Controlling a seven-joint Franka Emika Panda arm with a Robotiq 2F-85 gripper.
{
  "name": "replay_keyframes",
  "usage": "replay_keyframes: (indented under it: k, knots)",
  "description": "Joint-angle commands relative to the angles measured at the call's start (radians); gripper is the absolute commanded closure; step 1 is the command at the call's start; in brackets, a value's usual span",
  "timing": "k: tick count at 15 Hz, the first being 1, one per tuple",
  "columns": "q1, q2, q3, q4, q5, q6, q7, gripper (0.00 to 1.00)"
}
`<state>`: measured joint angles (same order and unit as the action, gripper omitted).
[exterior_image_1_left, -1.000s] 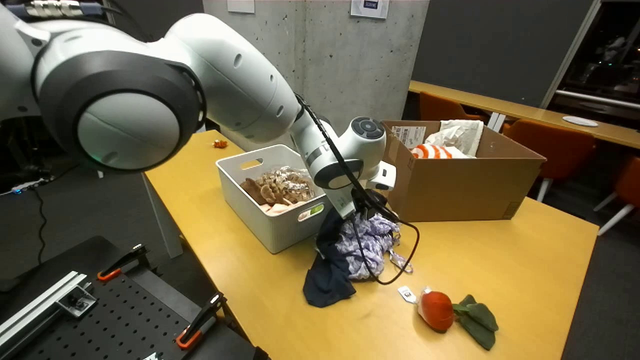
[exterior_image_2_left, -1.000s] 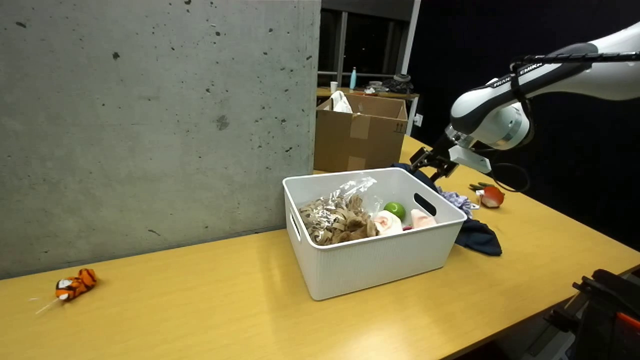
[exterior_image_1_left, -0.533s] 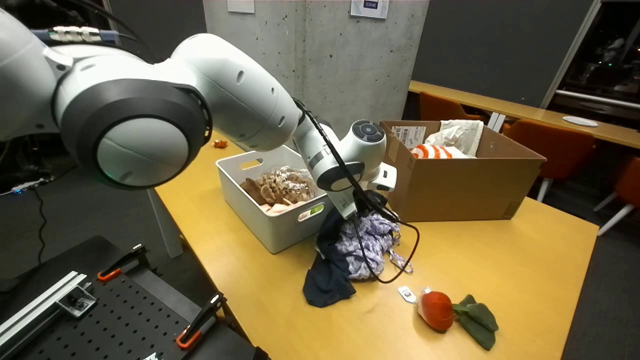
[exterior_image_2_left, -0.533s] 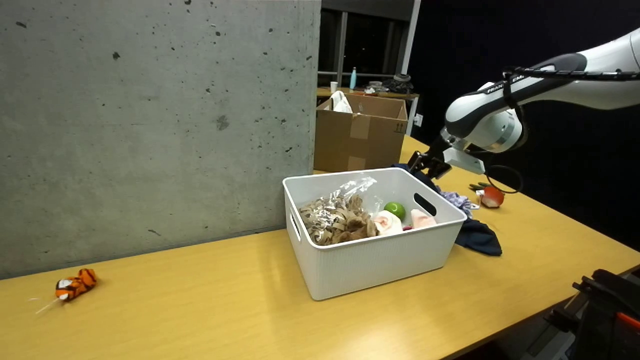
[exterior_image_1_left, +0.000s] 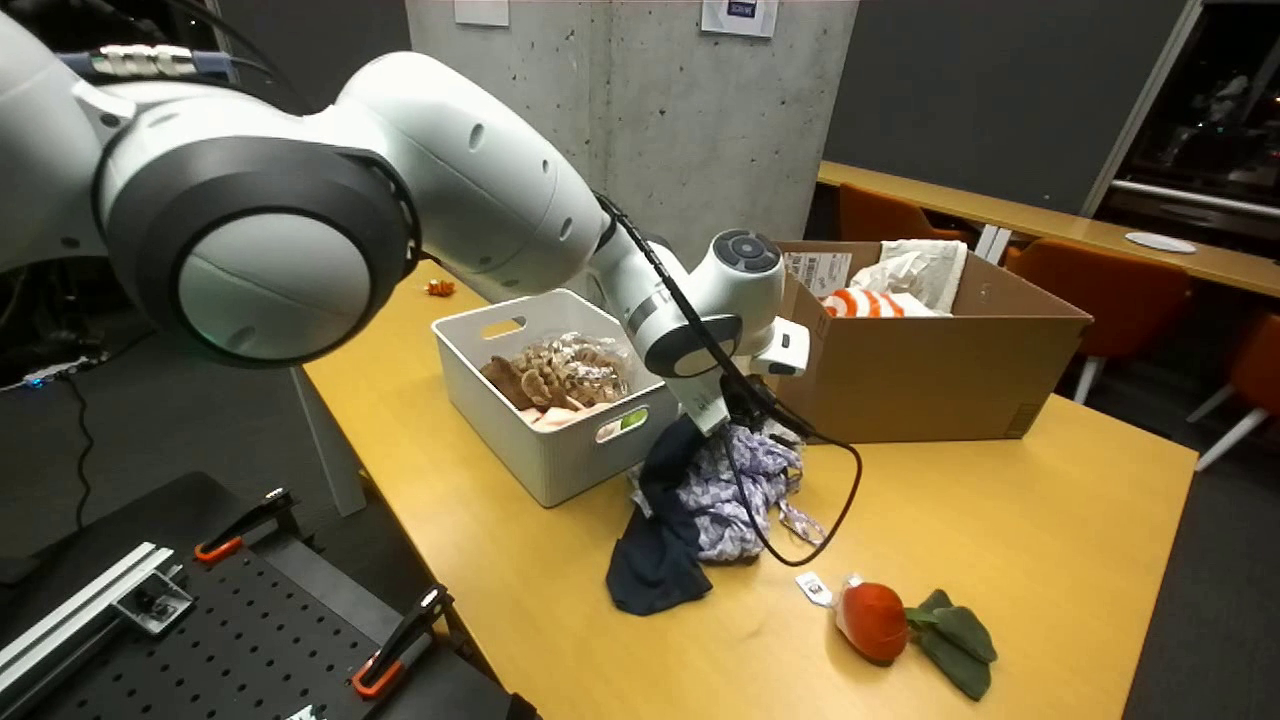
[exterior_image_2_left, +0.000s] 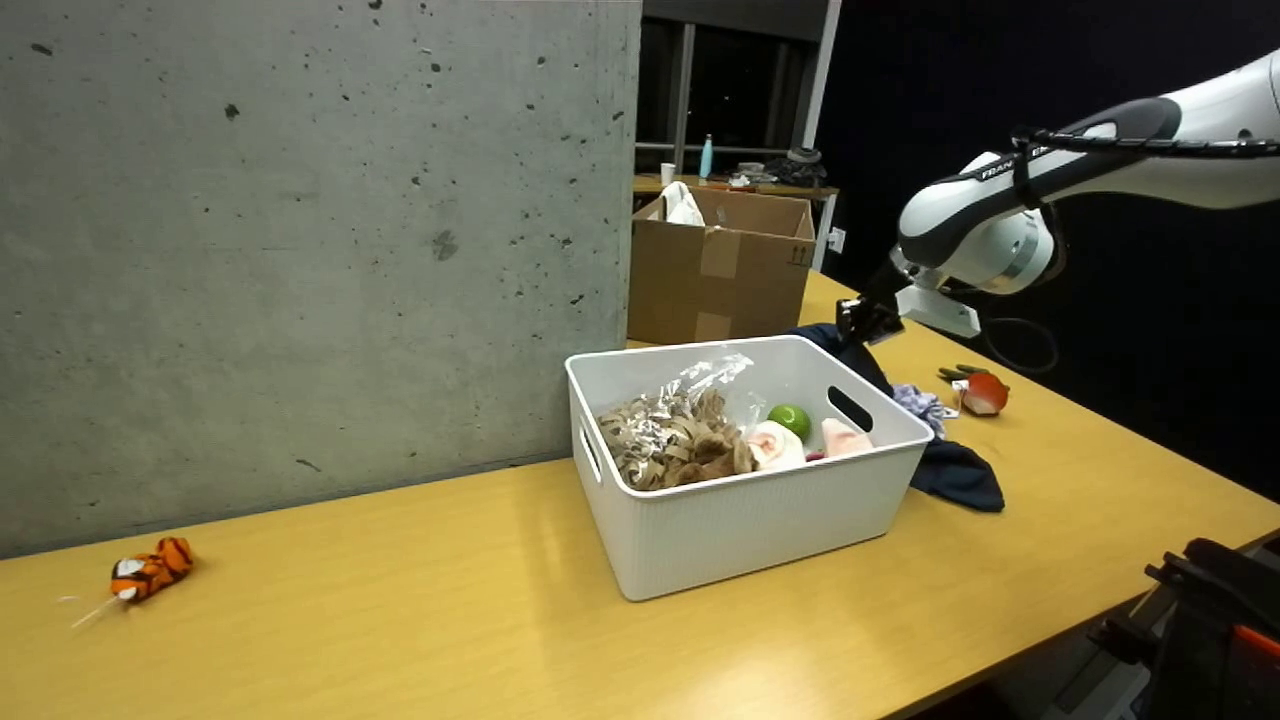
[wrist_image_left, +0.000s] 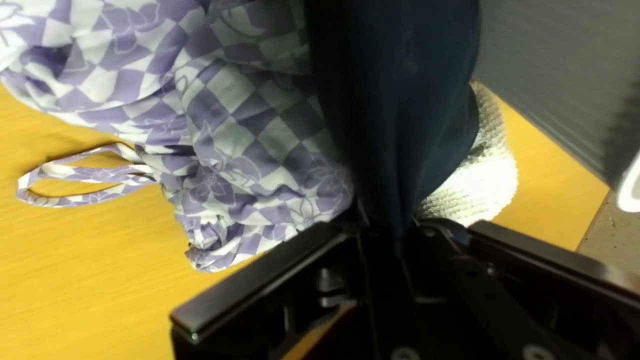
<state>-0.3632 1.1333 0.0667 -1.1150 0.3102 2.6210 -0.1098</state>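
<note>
In the wrist view my gripper (wrist_image_left: 387, 230) is shut on a navy cloth (wrist_image_left: 410, 100), which is bunched into a fold between the two fingers. Beside it lies a purple-and-white checkered cloth (wrist_image_left: 240, 115) with a thin strap loop, resting on the table. A white textured cloth (wrist_image_left: 480, 175) peeks out on the navy cloth's far side. Both exterior views show the navy cloth (exterior_image_1_left: 650, 560) partly spread on the tabletop, with another part rising toward the gripper (exterior_image_2_left: 868, 322). The arm and its cable hide some of the checkered cloth (exterior_image_1_left: 735, 495) in an exterior view.
A white bin (exterior_image_2_left: 760, 530) with brown stuff, plastic wrap and a green ball stands right beside the cloths. Behind them is a cardboard box (exterior_image_1_left: 920, 380). A red plush vegetable (exterior_image_1_left: 875, 622) with green leaves and a small orange striped toy (exterior_image_2_left: 150, 570) lie on the table.
The gripper first dipped toward the cloths, then closed on the navy one. Meanwhile it has shifted slightly toward the cardboard box.
</note>
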Motion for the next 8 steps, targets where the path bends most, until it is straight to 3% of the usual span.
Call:
replay_keyframes:
  k: [1, 8]
  knots:
    - [0.015, -0.106, -0.028, -0.103, -0.008, 0.006, 0.025, 0.99]
    - [0.056, -0.330, -0.021, -0.286, -0.014, 0.034, 0.032, 0.99]
